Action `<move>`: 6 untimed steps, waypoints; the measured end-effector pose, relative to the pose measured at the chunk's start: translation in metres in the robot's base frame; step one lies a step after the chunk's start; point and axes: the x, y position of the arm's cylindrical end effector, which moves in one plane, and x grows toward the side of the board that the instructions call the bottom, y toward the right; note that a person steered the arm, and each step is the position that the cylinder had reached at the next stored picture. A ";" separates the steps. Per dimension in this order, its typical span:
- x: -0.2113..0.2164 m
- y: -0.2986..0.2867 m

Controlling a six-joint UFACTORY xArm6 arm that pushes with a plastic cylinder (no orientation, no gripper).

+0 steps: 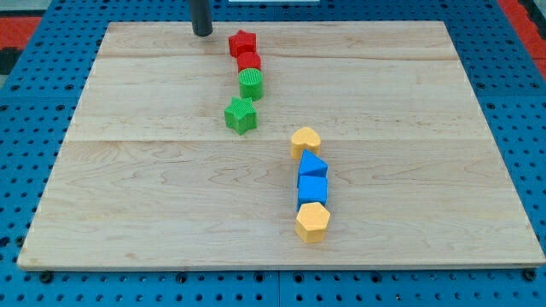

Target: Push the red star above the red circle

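The red star [242,43] lies near the view's top, touching the red circle [249,61] just below it. My tip [202,33] rests on the board to the left of the red star, a short gap away. A green circle [251,84] sits directly below the red circle, touching it.
A green star [241,115] lies below the green circle. Lower right of centre, a yellow heart [304,141], a blue triangle [313,165], a blue cube [312,190] and a yellow hexagon [312,222] form a column. The wooden board [128,196] sits on a blue pegboard.
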 end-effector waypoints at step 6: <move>0.064 0.136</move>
